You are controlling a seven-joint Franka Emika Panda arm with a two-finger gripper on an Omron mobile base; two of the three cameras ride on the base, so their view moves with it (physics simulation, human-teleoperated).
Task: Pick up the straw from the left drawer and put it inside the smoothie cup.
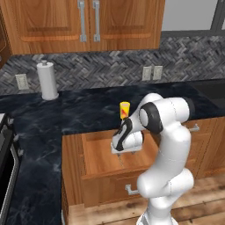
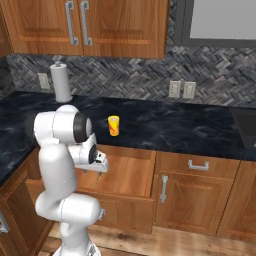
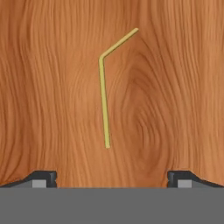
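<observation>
- The thin pale olive-tan straw with a short bent tip lies flat on the wooden bottom of the wide shallow brown wooden drawer, which stands pulled out under the dark counter. In the hand view its long part runs almost upright through the middle of the frame, and the bent tip goes toward the upper right.
- The dark two-finger gripper hangs over the drawer and looks down on the straw. Its two finger tips show at the lower left and lower right of the hand view, wide apart, with nothing between them.
- The straw is probably very light and a little flexible, so a strong squeeze may flatten it. It is also smooth and thin, so it may roll or slip away when the fingers close.
- I would take hold at the middle of the long straight part, below the bend, with the fingers closing across it.
- The small yellow tapered cup with a red-orange mark stands on the counter, just above the arm in the centre of the left base view. Its rim is too small to judge how wide the opening is.
</observation>
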